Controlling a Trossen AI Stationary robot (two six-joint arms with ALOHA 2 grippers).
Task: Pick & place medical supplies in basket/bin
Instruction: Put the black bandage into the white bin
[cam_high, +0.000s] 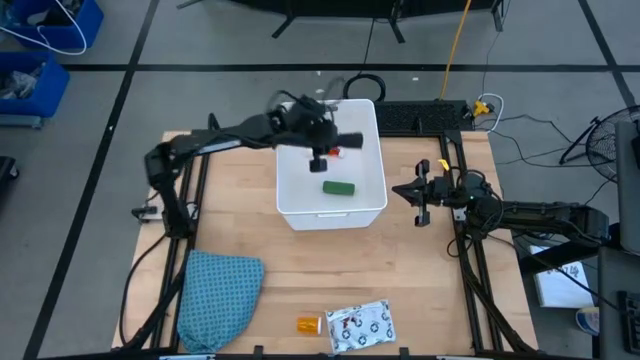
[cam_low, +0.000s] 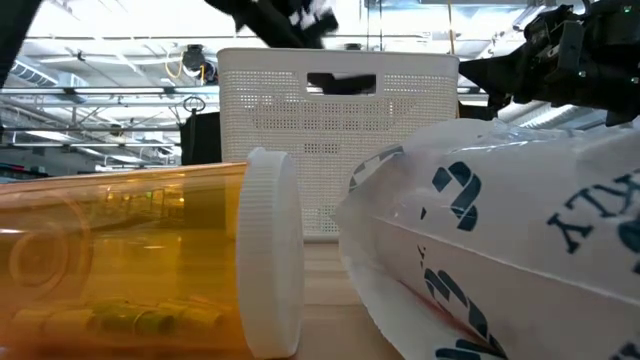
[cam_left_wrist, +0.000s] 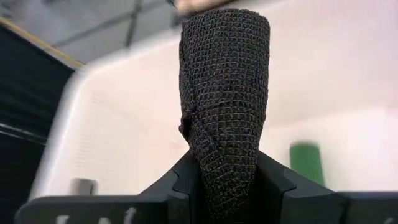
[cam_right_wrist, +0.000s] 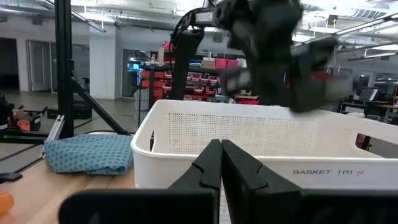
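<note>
My left gripper (cam_high: 320, 150) hangs over the white bin (cam_high: 300, 205) and is shut on a black woven oblong (cam_left_wrist: 224, 81). A green block (cam_high: 338, 187) and a red item (cam_high: 335, 152) lie on the bin's floor. In the left wrist view the green block (cam_left_wrist: 306, 163) shows beyond the oblong. The orange vial (cam_high: 309, 324) and the white black-patterned packet (cam_high: 360, 325) lie near the table's near edge. My right gripper (cam_high: 415, 192) waits shut to the right of the bin. The white roll is not plainly seen. My left gripper (cam_left_wrist: 227, 171) pinches the black oblong between its two fingers (cam_left_wrist: 180, 177) at the oblong's near end (cam_left_wrist: 225, 158). The fingers lie along it, and the rest sticks out past the fingertips. The oblong is lifted clear above the bin's floor.
A teal-blue cloth (cam_high: 220, 295) lies at the table's near left. In the low view the vial (cam_low: 150, 260) and the packet (cam_low: 500, 240) fill the foreground before the bin (cam_low: 335, 140). Bare wood lies between the bin and the near items.
</note>
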